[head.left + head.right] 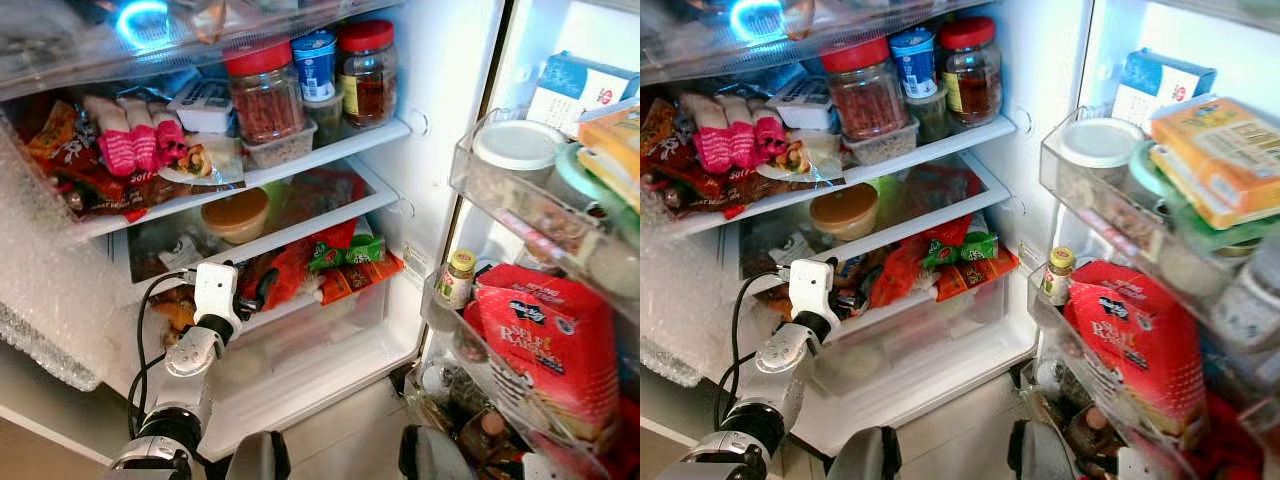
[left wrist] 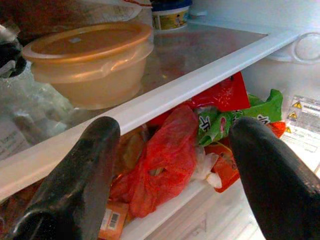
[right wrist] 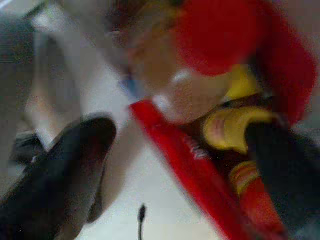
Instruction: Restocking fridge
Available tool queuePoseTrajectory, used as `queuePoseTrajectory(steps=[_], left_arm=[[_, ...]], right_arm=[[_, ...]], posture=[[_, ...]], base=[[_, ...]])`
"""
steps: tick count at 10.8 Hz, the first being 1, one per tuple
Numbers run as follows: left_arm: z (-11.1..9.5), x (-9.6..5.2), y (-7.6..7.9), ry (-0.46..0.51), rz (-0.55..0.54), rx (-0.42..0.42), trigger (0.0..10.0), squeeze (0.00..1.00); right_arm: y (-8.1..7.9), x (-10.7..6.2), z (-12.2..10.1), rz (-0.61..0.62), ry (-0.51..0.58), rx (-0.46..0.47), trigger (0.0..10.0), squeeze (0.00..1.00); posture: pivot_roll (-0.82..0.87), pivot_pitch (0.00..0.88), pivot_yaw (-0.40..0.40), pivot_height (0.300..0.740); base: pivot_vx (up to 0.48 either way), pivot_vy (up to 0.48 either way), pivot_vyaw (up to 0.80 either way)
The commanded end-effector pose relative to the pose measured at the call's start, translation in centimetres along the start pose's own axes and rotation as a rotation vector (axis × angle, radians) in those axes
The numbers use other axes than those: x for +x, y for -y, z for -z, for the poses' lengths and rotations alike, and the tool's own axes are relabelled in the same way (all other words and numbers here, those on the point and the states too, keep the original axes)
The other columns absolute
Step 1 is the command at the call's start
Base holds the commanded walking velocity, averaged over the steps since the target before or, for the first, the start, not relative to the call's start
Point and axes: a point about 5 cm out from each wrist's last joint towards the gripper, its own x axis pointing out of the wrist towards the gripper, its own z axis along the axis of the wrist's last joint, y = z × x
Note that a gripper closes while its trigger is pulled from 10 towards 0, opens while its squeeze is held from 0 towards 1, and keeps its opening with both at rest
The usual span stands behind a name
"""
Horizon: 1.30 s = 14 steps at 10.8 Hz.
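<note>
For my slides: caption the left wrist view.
Open left gripper faces red bags below the shelf holding a lidded orange tub.

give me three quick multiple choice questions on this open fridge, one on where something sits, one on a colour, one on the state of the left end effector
1. Where is the round tan plastic tub with lid?
A. on the glass shelf above the bottom drawer
B. in the door rack
C. on the floor

2. What colour are the lids of the two big clear jars on the upper shelf?
A. green
B. red
C. black

3. How is the left end effector?
A. shut on a red bag
C. shut on the tub
B. open, holding nothing

Answers:
1. A, the tub stands on the glass shelf, behind its white front edge.
2. B, both jars beside the blue-lidded tub carry red lids.
3. B, the left wrist view shows the two black fingers spread apart before the crumpled red plastic bag, nothing between them.
</note>
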Motion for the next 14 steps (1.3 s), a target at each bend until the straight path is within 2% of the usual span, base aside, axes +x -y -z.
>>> queuePoseTrajectory(steps=[1,2,3,5,7,9,11,14], left_arm=[[0.6,-0.5,-0.6,-0.035,-0.012,0.003,10.0,0.00],[0.6,-0.5,-0.6,-0.034,-0.010,0.003,10.0,0.00],[0.6,-0.4,-0.5,-0.032,-0.009,0.002,10.0,0.00],[0.6,-0.4,-0.3,-0.028,-0.003,-0.003,10.0,0.00],[0.8,-0.4,0.0,-0.035,0.008,-0.006,10.0,0.00],[1.3,-0.7,0.0,-0.062,0.009,-0.006,10.0,0.00],[3.6,-2.2,-0.5,-0.156,-0.034,-0.031,10.0,0.00],[5.5,-3.6,-0.6,-0.245,-0.065,-0.064,10.0,0.00]], right_arm=[[-0.5,0.3,-1.6,-0.037,0.071,-0.004,10.0,0.00],[-0.7,0.3,-1.9,-0.085,0.074,-0.091,10.0,0.00],[-1.1,0.4,-2.4,-0.160,0.090,-0.277,10.0,0.00],[-1.1,0.4,-2.5,-0.169,0.097,-0.278,10.0,0.00],[-1.5,0.4,-2.4,-0.251,0.070,-0.335,10.0,0.00],[-1.5,0.4,-2.3,-0.256,0.055,-0.336,10.0,0.00],[-1.5,0.4,-2.2,-0.251,0.046,-0.316,10.0,0.00],[-1.4,0.4,-2.1,-0.248,0.040,-0.307,10.0,0.00]], posture=[[0.02,0.019,0.035,0.596],[0.01,0.022,0.036,0.596],[0.01,0.025,0.036,0.596],[0.00,0.025,0.036,0.596],[0.01,0.024,0.034,0.596],[0.02,0.019,0.032,0.596],[0.01,0.017,0.035,0.596],[0.00,0.006,0.037,0.596]], base=[[0.000,0.000,0.00],[0.000,0.000,0.00],[0.000,0.000,0.00],[0.000,0.000,0.00],[0.000,0.000,0.00],[0.000,0.000,0.00],[-0.298,0.000,0.00],[-0.334,0.000,0.00]])
